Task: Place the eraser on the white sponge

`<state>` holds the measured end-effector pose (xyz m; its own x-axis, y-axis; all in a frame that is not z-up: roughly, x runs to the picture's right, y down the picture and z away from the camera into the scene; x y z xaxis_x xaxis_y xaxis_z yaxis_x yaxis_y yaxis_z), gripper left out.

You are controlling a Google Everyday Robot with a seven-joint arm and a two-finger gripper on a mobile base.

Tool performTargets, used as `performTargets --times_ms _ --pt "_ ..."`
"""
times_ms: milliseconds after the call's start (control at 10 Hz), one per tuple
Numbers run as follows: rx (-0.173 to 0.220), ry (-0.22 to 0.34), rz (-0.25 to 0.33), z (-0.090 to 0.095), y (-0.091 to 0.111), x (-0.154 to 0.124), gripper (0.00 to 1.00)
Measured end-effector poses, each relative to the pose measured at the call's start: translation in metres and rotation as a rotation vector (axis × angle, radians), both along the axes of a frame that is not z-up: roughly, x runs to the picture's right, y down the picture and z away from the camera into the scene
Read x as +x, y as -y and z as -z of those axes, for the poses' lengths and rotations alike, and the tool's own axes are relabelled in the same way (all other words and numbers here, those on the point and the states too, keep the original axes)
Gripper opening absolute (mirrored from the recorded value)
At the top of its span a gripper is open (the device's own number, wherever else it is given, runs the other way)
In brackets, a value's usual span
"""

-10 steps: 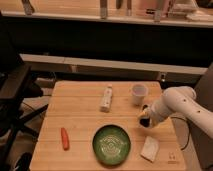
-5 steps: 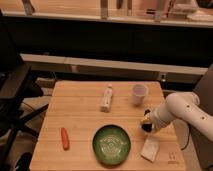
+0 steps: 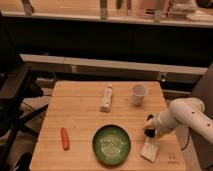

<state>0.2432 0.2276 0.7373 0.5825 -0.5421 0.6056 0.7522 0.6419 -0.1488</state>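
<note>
My gripper (image 3: 149, 131) is at the end of the white arm (image 3: 182, 116) that reaches in from the right. It hangs low over the wooden table (image 3: 80, 110), just behind the white sponge (image 3: 150, 150). The sponge is a small flat off-white pad lying near the table's front right corner, right of the green plate (image 3: 111, 145). The gripper's tip is dark, and I cannot make out the eraser as a separate thing there or anywhere on the table.
A white cup (image 3: 139, 93) stands at the back right and a white bottle (image 3: 106, 98) lies behind the plate. A thin orange-red object (image 3: 64, 138) lies front left. A black chair (image 3: 15, 95) stands to the left of the table.
The gripper has moved toward the table's front, away from the cup, and now sits just behind the sponge. Nothing else moved.
</note>
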Motion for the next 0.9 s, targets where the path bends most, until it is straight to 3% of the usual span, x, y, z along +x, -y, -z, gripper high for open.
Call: performTargets --times_ms 600,900 --pt "-0.013 -0.009 -0.006 0.003 -0.0113 0.009 0.03" --pt "-0.017 -0.006 0.0 0.0005 -0.0115 0.0106 0.1"
